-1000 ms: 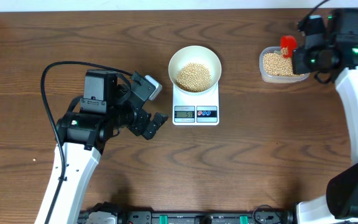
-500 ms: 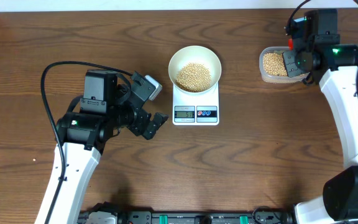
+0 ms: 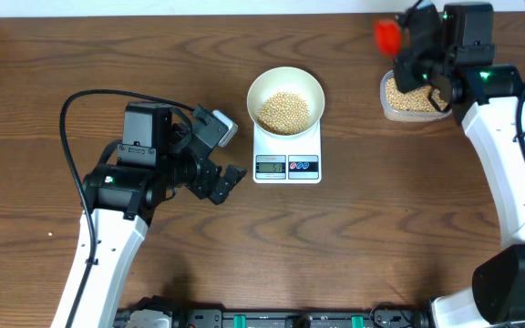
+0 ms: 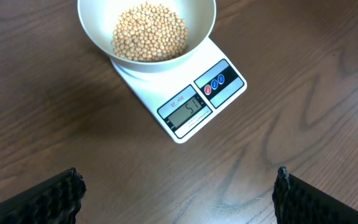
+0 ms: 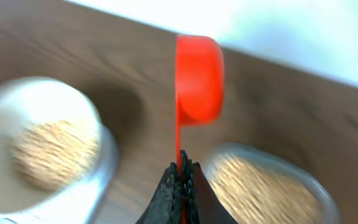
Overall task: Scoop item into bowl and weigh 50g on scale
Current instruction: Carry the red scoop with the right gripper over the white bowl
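Observation:
A white bowl (image 3: 285,84) with tan beans (image 3: 283,111) stands on the white scale (image 3: 287,157). In the left wrist view the bowl (image 4: 98,37) and beans (image 4: 149,31) sit on the scale (image 4: 191,102), whose display reads 51. My right gripper (image 3: 415,47) is shut on the handle of a red scoop (image 3: 387,35), held above the table left of the clear container; the scoop (image 5: 199,78) is blurred in the right wrist view and the gripper (image 5: 181,177) pinches its handle. My left gripper (image 3: 228,179) is open and empty left of the scale.
A clear plastic container (image 3: 413,100) of beans stands at the back right, partly under my right gripper; it also shows in the right wrist view (image 5: 263,186). The table's far edge runs just behind it.
My right gripper has swung left and up from over the container, carrying the red scoop out past the container's left side. The left arm has not moved.

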### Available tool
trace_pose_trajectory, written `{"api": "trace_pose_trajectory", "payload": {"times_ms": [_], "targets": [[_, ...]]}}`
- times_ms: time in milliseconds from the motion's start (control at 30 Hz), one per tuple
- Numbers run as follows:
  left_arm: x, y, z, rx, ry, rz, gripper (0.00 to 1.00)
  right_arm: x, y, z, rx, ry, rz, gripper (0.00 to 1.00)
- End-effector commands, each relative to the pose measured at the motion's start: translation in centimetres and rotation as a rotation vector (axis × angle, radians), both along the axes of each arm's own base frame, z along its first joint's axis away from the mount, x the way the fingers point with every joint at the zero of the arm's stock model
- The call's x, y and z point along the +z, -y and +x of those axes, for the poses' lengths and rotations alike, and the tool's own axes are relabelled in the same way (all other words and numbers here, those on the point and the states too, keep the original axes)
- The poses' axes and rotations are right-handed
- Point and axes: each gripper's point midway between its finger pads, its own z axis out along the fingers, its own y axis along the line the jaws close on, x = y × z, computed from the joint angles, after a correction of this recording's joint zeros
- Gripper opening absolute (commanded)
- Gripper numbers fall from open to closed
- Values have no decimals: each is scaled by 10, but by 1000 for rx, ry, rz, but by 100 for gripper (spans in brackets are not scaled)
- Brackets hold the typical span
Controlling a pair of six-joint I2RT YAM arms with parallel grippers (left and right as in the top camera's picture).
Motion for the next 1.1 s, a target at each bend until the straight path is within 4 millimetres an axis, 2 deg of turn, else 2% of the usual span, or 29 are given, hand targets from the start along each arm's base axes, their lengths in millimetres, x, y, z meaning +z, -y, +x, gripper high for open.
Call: {"api": "trace_pose_trajectory", "payload": {"times_ms": [0, 333, 500, 733, 900, 1067], "targets": [[7, 0, 4, -12, 29, 9, 99, 34, -53, -16, 214, 44, 213, 1], [7, 0, 4, -12, 29, 9, 99, 23, -103, -43, 364, 3, 176, 1], [7, 0, 4, -11, 28, 9, 99, 14, -120, -55, 421, -27, 153, 1], [7, 0, 4, -12, 29, 9, 99, -12, -133, -67, 483, -98, 109, 1], [7, 0, 4, -12, 29, 9, 99, -37, -133, -59, 453, -130, 28, 1], [7, 0, 4, -11, 28, 9, 99, -68, -143, -57, 478, -182, -9, 1]]}}
